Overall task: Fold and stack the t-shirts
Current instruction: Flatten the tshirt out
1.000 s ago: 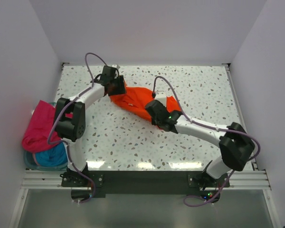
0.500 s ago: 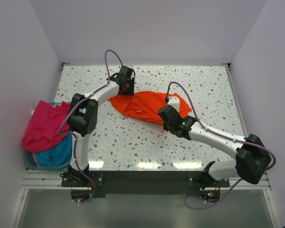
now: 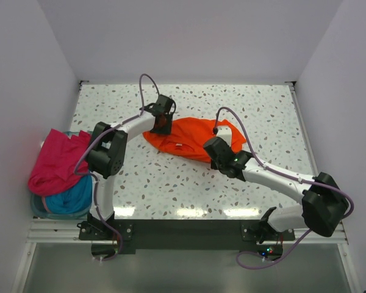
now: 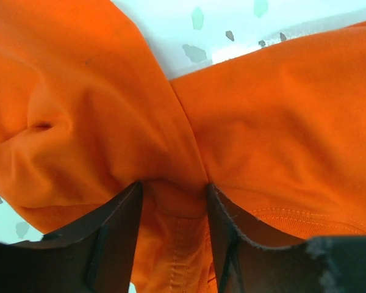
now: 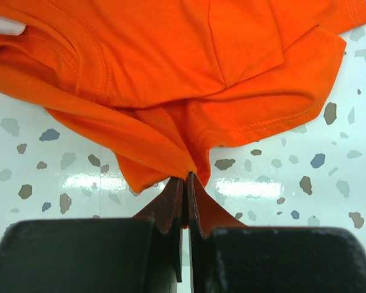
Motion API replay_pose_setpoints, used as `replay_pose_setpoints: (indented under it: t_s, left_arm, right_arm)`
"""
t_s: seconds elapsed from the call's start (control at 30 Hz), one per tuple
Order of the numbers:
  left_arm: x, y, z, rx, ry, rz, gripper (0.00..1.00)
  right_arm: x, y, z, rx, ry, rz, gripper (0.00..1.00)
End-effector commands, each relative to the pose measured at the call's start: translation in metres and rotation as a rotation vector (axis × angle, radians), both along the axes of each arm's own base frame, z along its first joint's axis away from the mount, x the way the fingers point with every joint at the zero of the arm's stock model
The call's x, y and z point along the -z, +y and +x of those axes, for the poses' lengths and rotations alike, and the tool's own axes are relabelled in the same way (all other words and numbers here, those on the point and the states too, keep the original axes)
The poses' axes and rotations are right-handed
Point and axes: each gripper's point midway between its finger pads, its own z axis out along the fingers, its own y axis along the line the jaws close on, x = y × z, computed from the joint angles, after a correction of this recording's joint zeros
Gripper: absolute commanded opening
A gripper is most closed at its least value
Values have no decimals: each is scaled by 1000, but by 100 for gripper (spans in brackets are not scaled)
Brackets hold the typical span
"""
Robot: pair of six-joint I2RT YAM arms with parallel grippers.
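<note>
The orange t-shirt point(image 3: 192, 137) lies bunched on the speckled table point(image 3: 262, 110), spread between both grippers. My left gripper point(image 3: 161, 122) is at its far left end. In the left wrist view its jaws point(image 4: 174, 195) stand a little apart with a thick fold of the orange t-shirt point(image 4: 280, 116) lying loose between them. My right gripper point(image 3: 212, 148) is at the shirt's near edge. In the right wrist view it point(image 5: 186, 180) is shut tight on a gathered bit of the orange hem point(image 5: 171, 91). A magenta-pink t-shirt point(image 3: 52, 162) and teal-blue cloth point(image 3: 73, 198) are piled at the left.
The pink and teal cloth sit in a pale blue tub point(image 3: 39, 210) off the table's left edge. White walls close in the table on the left, back and right. A purple cable loops above each arm.
The right gripper has drawn the orange t-shirt a little to the right. The left gripper moved right, then slightly nearer. The right gripper moved right and nearer.
</note>
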Motion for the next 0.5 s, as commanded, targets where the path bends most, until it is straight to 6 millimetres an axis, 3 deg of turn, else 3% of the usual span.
replay_pose_setpoints:
  t_s: [0.0, 0.1, 0.13, 0.2, 0.33, 0.47]
  left_arm:
    - [-28, -5, 5, 15, -73, -20, 49]
    - [-33, -8, 4, 17, -86, -40, 31]
    - [-37, -9, 6, 14, -95, -45, 21]
    - [-51, -8, 8, 7, -124, -52, 11]
    - [-85, 0, 11, -21, -175, -68, 1]
    - [-132, 21, 9, -76, -245, -128, 0]
  right_arm:
    - [-2, 3, 4, 18, -23, 35, 0]
    - [-5, 1, 6, 28, -31, 39, 0]
    - [-7, -2, 7, 34, -33, 37, 0]
    - [-12, -4, 10, 40, -44, 40, 0]
    - [-24, -16, 16, 69, -63, 36, 0]
    - [-45, -31, 22, 99, -96, 41, 0]
